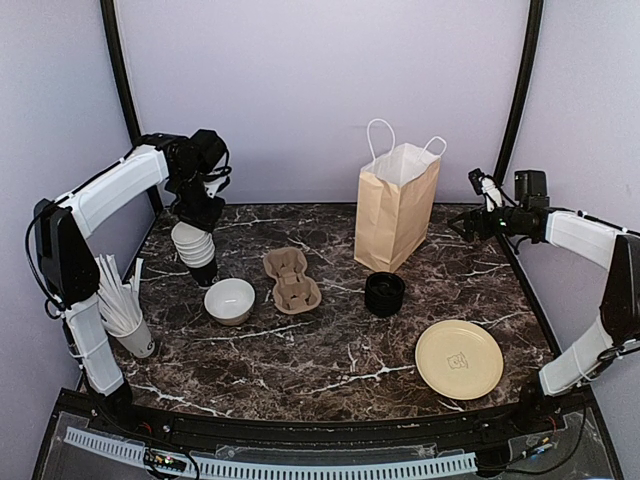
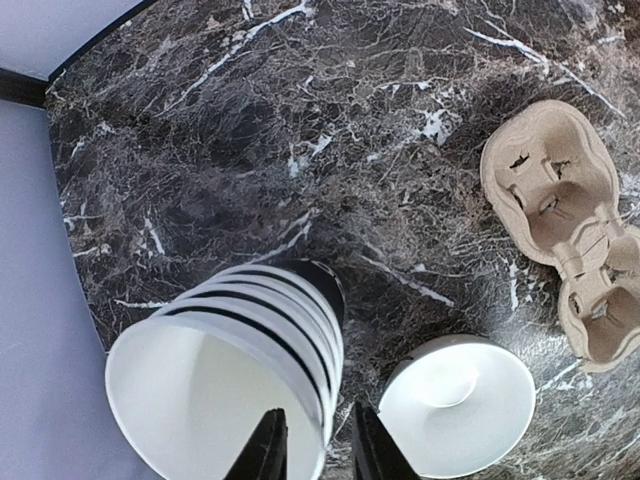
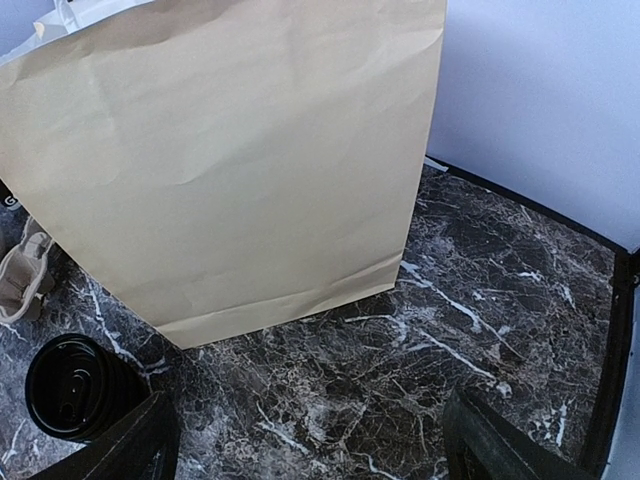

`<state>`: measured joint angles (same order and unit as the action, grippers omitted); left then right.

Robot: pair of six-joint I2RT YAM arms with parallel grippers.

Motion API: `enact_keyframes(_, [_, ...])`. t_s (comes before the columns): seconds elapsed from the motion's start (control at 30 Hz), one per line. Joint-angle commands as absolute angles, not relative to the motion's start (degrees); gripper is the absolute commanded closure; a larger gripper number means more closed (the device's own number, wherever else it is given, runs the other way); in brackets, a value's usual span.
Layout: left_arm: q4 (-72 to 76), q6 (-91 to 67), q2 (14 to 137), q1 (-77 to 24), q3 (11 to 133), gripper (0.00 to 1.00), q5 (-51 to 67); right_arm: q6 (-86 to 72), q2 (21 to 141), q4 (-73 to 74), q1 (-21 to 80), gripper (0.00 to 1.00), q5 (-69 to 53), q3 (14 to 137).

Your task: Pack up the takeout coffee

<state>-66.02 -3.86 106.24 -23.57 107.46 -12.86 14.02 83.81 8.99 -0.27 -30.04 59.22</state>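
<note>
No lidded takeout coffee cup shows in any view. My left gripper point(image 1: 201, 214) hangs over a nested stack of lidless black cups with white insides point(image 1: 195, 250) at the table's back left. In the left wrist view the gripper point(image 2: 315, 448) straddles the top cup's rim point(image 2: 230, 370), one finger inside and one outside. It is narrowly open, with a gap on each side of the wall. My right gripper point(image 1: 472, 224) is held above the back right, wide open and holding nothing. It point(image 3: 310, 440) faces the brown paper bag point(image 3: 230, 160).
A cardboard cup carrier point(image 1: 291, 280) lies mid-table, and a white bowl point(image 1: 229, 300) sits beside the cup stack. The bag point(image 1: 397, 210) stands upright at the back. A low stack of black lids point(image 1: 384, 293) sits before it, a cream plate point(image 1: 459, 359) front right, and a cup of white utensils point(image 1: 125, 310) far left.
</note>
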Motion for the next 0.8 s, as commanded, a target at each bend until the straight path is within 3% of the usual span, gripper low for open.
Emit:
enact_keyframes(0.0, [-66.64,-4.44,105.21,-23.73,105.94,0.75,-13.44,14.58,83.85,7.21,-0.35,0.08,-30.41,58.72])
enact_keyframes(0.37, [-66.28,-4.23,105.82,-23.73,105.21,0.91,-13.94,14.61,83.71,7.19,-0.34,0.08,-30.33,58.55])
enact_keyframes(0.77, [-66.44,-4.26,106.61,-23.73,104.67,0.87,-14.95,14.63,83.87,7.20,-0.35,0.08,-30.52,58.50])
